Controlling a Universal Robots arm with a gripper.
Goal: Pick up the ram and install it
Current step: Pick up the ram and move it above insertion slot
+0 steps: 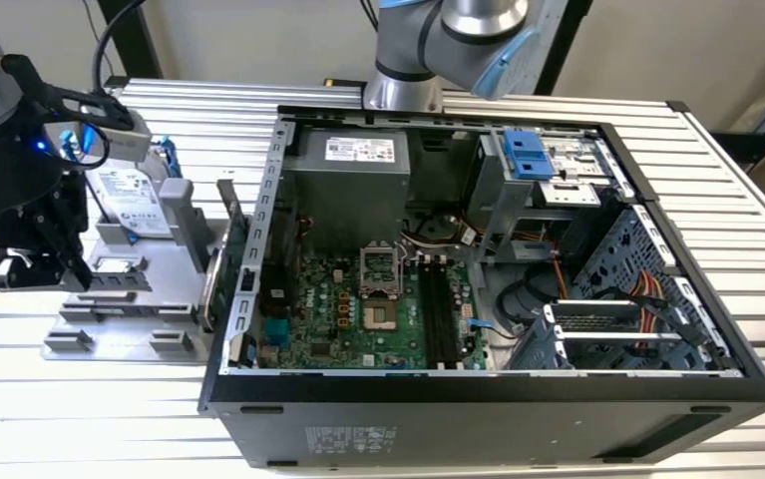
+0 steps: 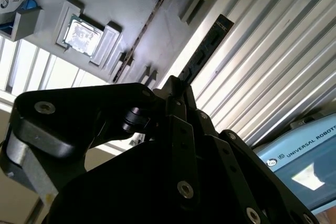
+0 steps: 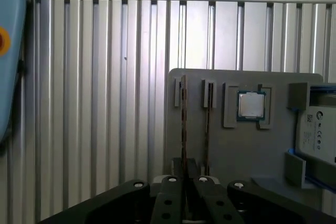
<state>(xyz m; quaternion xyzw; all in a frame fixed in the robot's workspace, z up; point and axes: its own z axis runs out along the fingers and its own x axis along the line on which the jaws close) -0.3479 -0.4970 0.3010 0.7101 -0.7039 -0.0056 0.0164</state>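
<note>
The ram (image 1: 231, 226) is held on edge in my gripper's fingertips, above the grey holder (image 1: 116, 334). In the first wrist view it is a thin dark strip (image 3: 184, 119) near the holder's edge, with a second thin strip (image 3: 207, 116) beside it. In the second wrist view the ram is a dark stick (image 2: 207, 48) just past the fingertips. My gripper (image 1: 76, 271) hangs over the holder on the exterior view's left. Its fingers are closed at the tips with the ram between them (image 2: 176, 83) (image 3: 185, 165).
A square silver CPU chip (image 3: 250, 105) and a hard drive (image 1: 130, 205) in a blue frame sit on the same holder. The open computer case (image 1: 489, 399), with its motherboard (image 1: 355, 309), fills the middle of the slatted metal table (image 1: 755, 170). A second arm's base (image 1: 416, 80) stands behind the case.
</note>
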